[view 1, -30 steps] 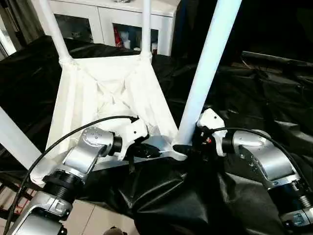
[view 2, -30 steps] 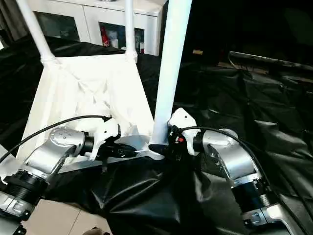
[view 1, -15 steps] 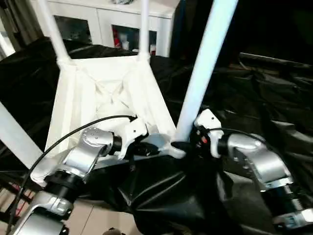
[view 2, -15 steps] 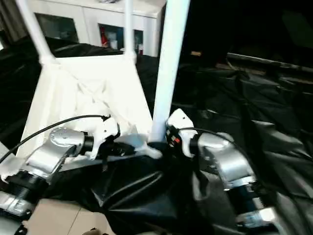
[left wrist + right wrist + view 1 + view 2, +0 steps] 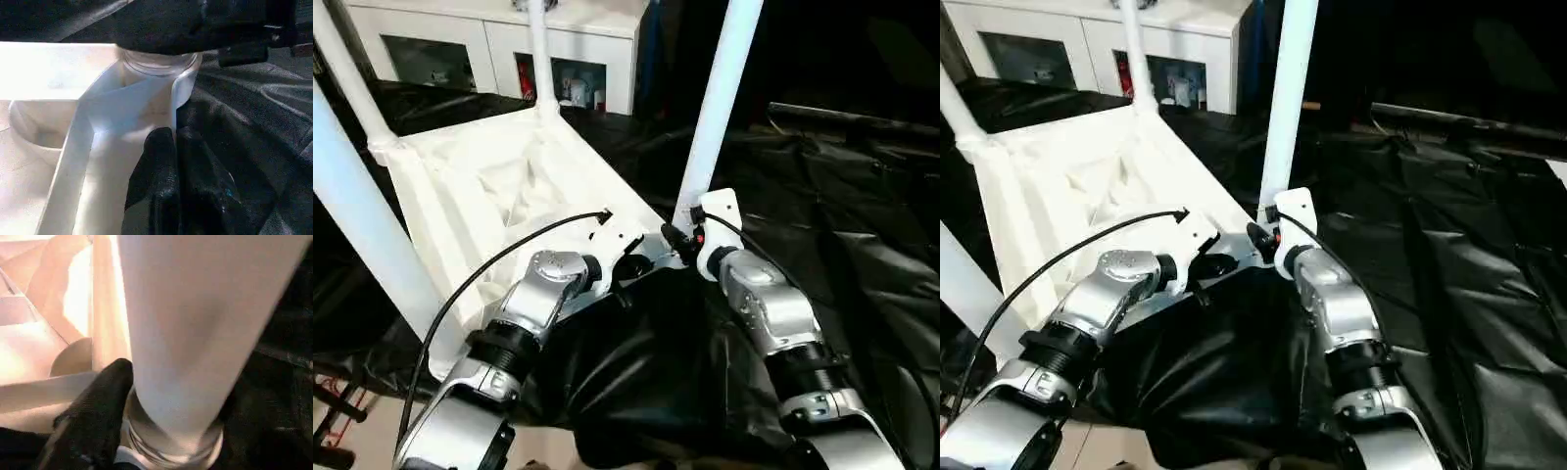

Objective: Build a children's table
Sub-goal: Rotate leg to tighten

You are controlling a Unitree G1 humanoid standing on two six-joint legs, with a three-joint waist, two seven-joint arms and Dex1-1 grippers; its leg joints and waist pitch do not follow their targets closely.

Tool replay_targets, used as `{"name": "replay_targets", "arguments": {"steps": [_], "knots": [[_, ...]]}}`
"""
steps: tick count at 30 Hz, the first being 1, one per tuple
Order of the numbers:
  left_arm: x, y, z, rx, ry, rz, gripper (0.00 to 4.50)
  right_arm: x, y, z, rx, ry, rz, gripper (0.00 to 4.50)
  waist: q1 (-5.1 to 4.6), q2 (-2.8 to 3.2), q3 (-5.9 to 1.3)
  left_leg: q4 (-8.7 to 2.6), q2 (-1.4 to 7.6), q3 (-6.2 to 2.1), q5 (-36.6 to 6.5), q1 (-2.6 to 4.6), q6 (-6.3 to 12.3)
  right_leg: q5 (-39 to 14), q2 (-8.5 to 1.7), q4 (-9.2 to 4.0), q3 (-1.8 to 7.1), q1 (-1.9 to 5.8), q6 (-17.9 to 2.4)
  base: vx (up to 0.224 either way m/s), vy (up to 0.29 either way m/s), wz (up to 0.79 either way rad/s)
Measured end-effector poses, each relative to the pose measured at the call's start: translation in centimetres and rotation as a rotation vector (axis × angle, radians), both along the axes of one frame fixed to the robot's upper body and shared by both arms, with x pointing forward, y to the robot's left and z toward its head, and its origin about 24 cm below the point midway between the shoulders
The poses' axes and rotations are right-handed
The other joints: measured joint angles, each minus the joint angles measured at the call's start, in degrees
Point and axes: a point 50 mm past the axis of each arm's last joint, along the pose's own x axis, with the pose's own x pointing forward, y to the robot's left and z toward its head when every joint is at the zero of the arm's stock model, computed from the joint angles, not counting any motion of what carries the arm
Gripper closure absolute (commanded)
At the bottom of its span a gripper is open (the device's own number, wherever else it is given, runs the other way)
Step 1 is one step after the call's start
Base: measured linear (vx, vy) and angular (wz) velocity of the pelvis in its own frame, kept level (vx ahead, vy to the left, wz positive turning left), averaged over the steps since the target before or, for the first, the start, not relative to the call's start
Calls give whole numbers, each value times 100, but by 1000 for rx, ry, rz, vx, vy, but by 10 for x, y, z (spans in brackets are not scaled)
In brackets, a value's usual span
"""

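The white table top (image 5: 489,186) lies upside down on a black cloth, ribbed underside up, with all four white legs standing in its corner sockets. My left gripper (image 5: 641,266) is at the near right corner, shut on the thin rim (image 5: 146,107) of the top. My right gripper (image 5: 680,240) is shut on the base of the near right leg (image 5: 715,108), just above its socket. One black finger (image 5: 98,416) presses against that leg (image 5: 195,333); the other is hidden behind it. The near left leg (image 5: 362,225) rises close at the left.
Crumpled black cloth (image 5: 862,196) covers the surface under and to the right of the table. White cabinets (image 5: 460,44) with glass doors stand behind. Bare floor (image 5: 352,441) shows at the near left past the cloth's edge.
The whole picture has shifted, so the camera moved. My right forearm now comes up from below instead of from the right. Both grippers keep their hold at the same corner.
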Motion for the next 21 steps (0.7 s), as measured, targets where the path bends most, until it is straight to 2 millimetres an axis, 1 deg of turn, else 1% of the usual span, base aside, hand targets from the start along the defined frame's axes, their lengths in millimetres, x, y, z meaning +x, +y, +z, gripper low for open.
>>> {"name": "replay_targets", "arguments": {"steps": [2,5,6,7,8,9,11,13,15,18,20,21], "knots": [[0,1,0,0,0,-9,450,0,1,0,2,-1,10,120,2,0,0,-5,0,1,0,-1,0,3,0,1,0,0,0,0,0,0],[-3,5,1,1,-8,-50,450,-1,0,1,-4,-2,46,84,14,1,0,-17,0,2,0,1,-1,6,0,1,0,-2,-2,0,0,0],[-3,5,2,2,-14,-63,450,-1,-1,1,-7,-4,59,84,21,1,0,-19,0,3,0,4,-1,13,0,2,0,-5,-4,0,0,0],[-4,6,2,1,-14,-72,450,-1,-1,1,-5,-2,68,75,20,1,0,-20,1,3,0,6,-1,16,0,2,1,-6,-4,0,0,0],[-5,8,2,-1,-17,-82,450,-2,-3,2,-15,-6,93,65,16,1,0,-20,1,3,0,1,-1,17,2,4,1,-10,-5,0,0,0],[-6,11,2,-7,-16,-94,450,-4,-5,2,-28,-2,129,44,19,1,0,-20,2,3,0,-10,-1,18,3,4,2,-11,-7,0,0,0],[-9,16,3,-7,-17,-115,450,-7,-9,3,-47,-2,191,37,21,2,0,-23,3,4,0,-13,-1,23,5,4,3,-14,-14,0,0,0],[-11,23,5,-14,-7,-148,450,-12,-16,3,-66,2,274,19,52,2,1,-25,4,4,0,-10,-1,31,6,2,3,-26,-28,0,0,0],[-15,29,6,-16,7,-195,450,-19,-24,4,-95,10,370,2,85,4,2,-24,4,7,1,-25,0,33,5,2,6,-39,-33,0,0,0],[-21,36,6,-21,28,-258,450,-27,-34,8,-127,23,484,2,163,4,2,-20,5,12,1,-31,1,32,4,1,11,-39,-31,0,0,0],[-26,42,9,-16,38,-315,450,-39,-39,12,-187,34,625,2,197,4,3,-22,6,16,0,-32,1,29,3,0,15,-34,-26,0,0,0],[-31,48,9,-18,60,-355,450,-44,-45,12,-218,49,679,2,231,4,2,-21,8,16,0,-27,2,24,3,1,17,-25,-22,0,0,0]]}}
